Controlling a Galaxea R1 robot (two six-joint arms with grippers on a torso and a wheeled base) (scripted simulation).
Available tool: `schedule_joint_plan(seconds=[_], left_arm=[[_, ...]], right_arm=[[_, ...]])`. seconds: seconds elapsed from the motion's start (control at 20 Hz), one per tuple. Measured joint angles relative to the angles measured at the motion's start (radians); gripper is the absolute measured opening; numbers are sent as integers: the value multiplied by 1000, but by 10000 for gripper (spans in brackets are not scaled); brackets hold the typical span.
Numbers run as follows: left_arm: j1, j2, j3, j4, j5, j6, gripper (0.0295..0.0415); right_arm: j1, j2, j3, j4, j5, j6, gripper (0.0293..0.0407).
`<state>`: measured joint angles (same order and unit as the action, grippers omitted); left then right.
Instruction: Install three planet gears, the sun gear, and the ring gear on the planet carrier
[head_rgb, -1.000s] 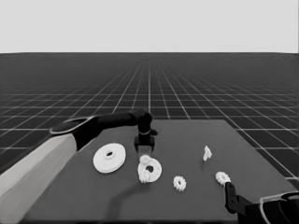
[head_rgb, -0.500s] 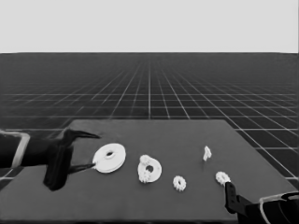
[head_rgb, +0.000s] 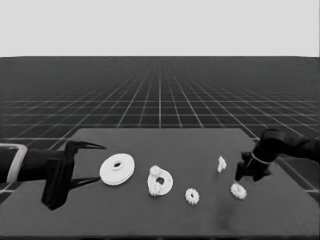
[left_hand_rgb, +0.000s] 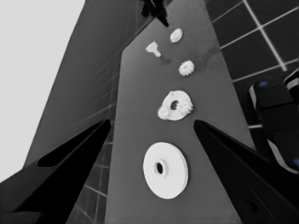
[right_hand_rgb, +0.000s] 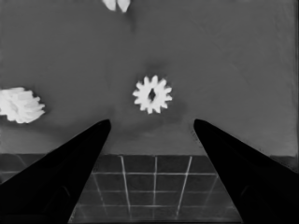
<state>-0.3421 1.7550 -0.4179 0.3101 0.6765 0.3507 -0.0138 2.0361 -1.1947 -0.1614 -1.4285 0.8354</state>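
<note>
While the left gripper waits off the table's left end with its fingers wide apart and nothing in them, the right gripper hangs just over a gear near the table's right end. The right wrist view shows that gear lying flat between the two spread fingers, not touched by them. The smaller round part lies near the middle of the table with two gears sitting on it. The larger round part lies just left of it, close to the left gripper. A fourth gear lies loose just right of the smaller round part. A thin white piece stands farther right, near the right gripper. No writing shows on any part.
</note>
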Motion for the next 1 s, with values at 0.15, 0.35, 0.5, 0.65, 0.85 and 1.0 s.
schedule_joint_plan(seconds=[0.15, 0.35, 0.5, 0.65, 0.85, 1.0], left_arm=[[0, 0, 0, 0, 0, 0, 385], [0, 0, 0, 0, 0, 0, 385], [0, 0, 0, 0, 0, 0, 385], [0, 0, 0, 0, 0, 0, 385], [0, 0, 0, 0, 0, 0, 385], [0, 0, 0, 0, 0, 0, 385]], right_arm=[[-91, 29, -53, -67, 61, -2, 385], [-209, 81, -142, -142, 146, -16, 385], [-220, 87, -154, -149, 155, -18, 385], [-222, 88, -157, -151, 157, -18, 349], [-222, 89, -157, -151, 158, -18, 312], [-222, 89, -157, -151, 158, -18, 312]])
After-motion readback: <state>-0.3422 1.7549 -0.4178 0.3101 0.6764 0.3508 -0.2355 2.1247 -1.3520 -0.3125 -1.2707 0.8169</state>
